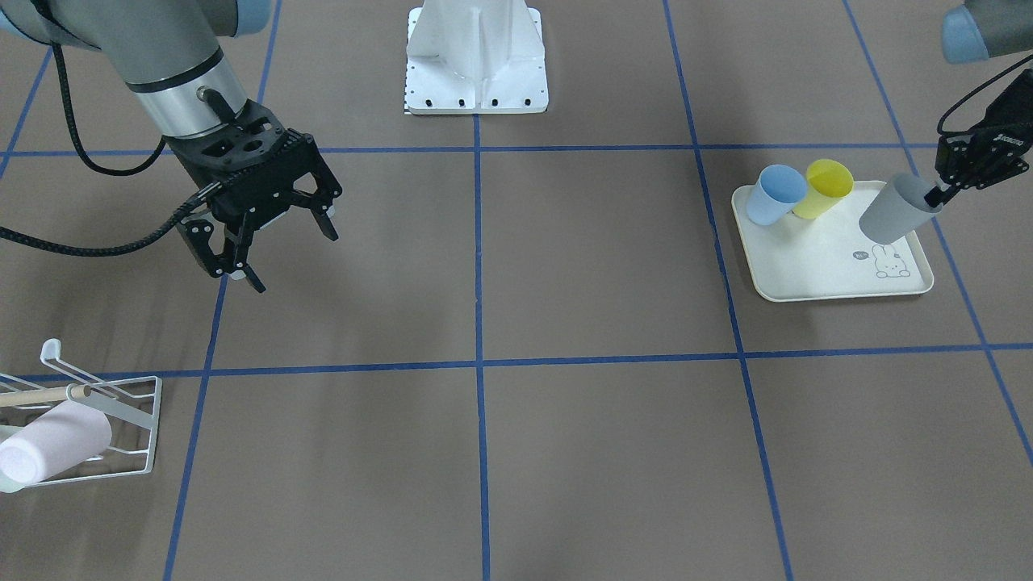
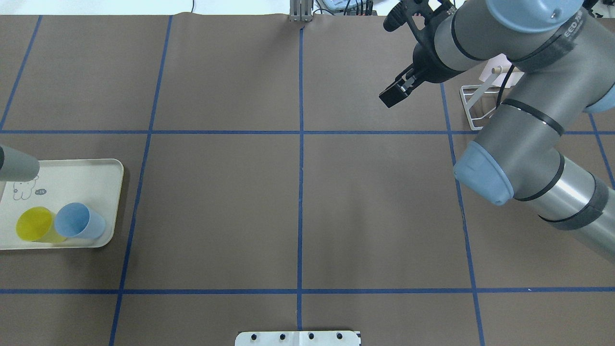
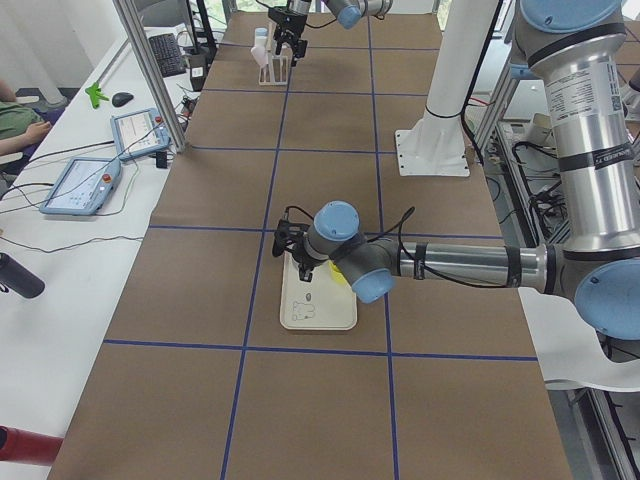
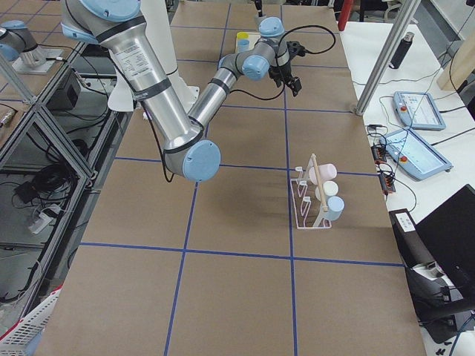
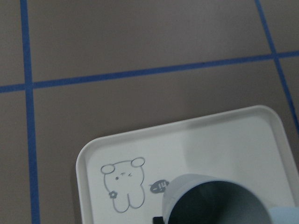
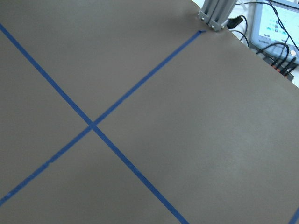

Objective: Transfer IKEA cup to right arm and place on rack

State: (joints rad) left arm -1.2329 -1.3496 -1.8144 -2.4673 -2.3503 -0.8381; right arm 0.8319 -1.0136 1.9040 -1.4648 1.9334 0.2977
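The black 2-finger left gripper is pinched narrow on the rim of the grey tapered plastic cup, with 1 finger seemingly inside the mouth. It holds the cup tilted over a corner of the cream rectangular tray with a rabbit drawing. The cup's long axis slants from the pinched mouth down toward the table's middle, so its closed base is the free end. That end faces the black 2-finger right gripper, which hangs wide and empty well apart across the centre line, nearer the small white wire rack. A hand-over would likely have to take the base or body. Whether the base is clear of the tray is hard to tell. The overhead view crops the cup, leaves out the left gripper, and hides most of the rack behind the grey tubular right arm.
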